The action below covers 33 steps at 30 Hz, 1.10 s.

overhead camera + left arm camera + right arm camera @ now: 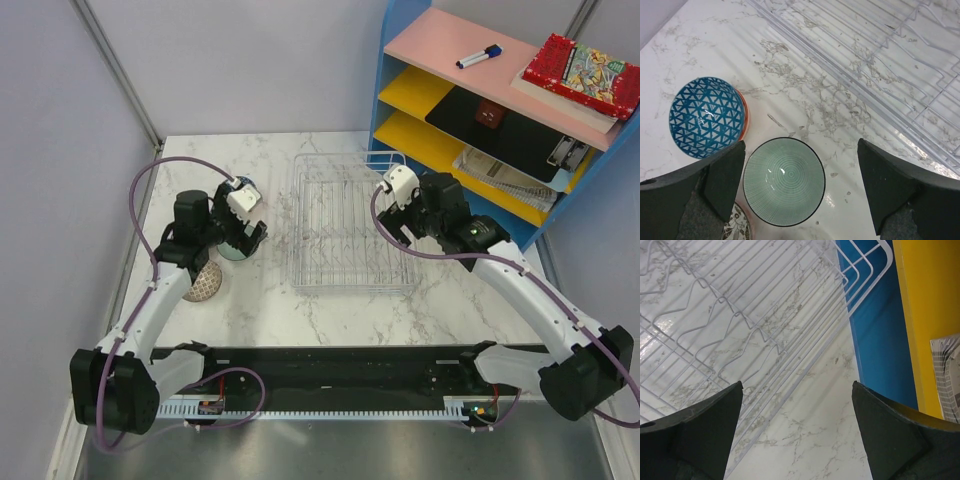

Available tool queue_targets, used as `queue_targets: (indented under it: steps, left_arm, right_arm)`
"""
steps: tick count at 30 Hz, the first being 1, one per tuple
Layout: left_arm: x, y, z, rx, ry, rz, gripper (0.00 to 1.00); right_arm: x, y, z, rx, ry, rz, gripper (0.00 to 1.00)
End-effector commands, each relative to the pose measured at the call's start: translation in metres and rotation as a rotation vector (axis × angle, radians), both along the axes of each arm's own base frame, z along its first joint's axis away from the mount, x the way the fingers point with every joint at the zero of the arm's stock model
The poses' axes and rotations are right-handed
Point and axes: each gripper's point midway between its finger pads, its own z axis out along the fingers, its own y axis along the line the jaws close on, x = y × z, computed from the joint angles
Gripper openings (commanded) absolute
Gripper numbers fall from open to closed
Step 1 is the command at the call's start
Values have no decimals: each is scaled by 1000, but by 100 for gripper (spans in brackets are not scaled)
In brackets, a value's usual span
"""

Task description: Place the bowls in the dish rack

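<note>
The likeliest trouble sits nearest the arms. The 3 bowls crowd together on the marble surface (805,100): a patterned bowl (737,227) at the near edge of the left wrist view, the green bowl (784,181) just beyond it, and the blue lattice bowl (706,116) just beside that. The gaps between their rims are slim. If a finger of the left claw (801,172) comes down on that side, it could strike the blue bowl's rim or nudge the patterned one, sending either skidding. The green bowl looks glossy and round, so a pinch across its curve would probably slip. Farther off, the dish rack (880,60) looks light and holds no bowl, so one set down hard might shove it. At the far right, the right claw (797,425) hangs close to the blue shelf unit (875,330), and a careless swing could hit it.

The left arm reaches forward from its base with the wrist pointed more forward than down. Its claw is spread wide above the green bowl and grips nothing. The right arm bends inward over the rack's right edge, its claw equally wide and empty.
</note>
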Motion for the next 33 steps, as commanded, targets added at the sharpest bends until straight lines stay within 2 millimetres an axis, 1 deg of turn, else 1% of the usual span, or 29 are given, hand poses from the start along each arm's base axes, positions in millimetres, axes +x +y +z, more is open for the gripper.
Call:
queue_targets:
  steps: [1, 2, 5, 7, 11, 15, 21, 27, 33]
  left_arm:
    - [-1, -15, -2, -72, -4, -60, 100]
    - [-2, -17, -4, -77, 6, -67, 100]
    - [0, -19, -12, -78, 33, -73, 100]
    - [2, -17, -14, -75, 39, -63, 100]
    - [5, -14, -13, -78, 18, -34, 100]
    - [11, -8, -14, -69, 2, 13, 100]
    - [13, -5, -18, -64, 8, 29, 100]
    - [10, -10, -22, -70, 25, -3, 100]
    - [11, -10, -25, -64, 36, -2, 100]
  right_arm:
    - [24, -10, -10, -6, -41, -111, 97]
    - [26, -10, -19, -17, -20, -118, 97]
    - [27, -11, -23, -20, -7, -132, 97]
    - [27, -12, -21, -17, -16, -134, 97]
    - [23, -10, -12, 5, -32, -123, 97]
    - [23, -12, -14, 2, -34, -126, 97]
    - [25, -15, -12, 1, -48, -149, 97]
    - [34, -26, -17, -23, -48, -230, 97]
    - [45, -39, -23, -10, -35, -326, 97]
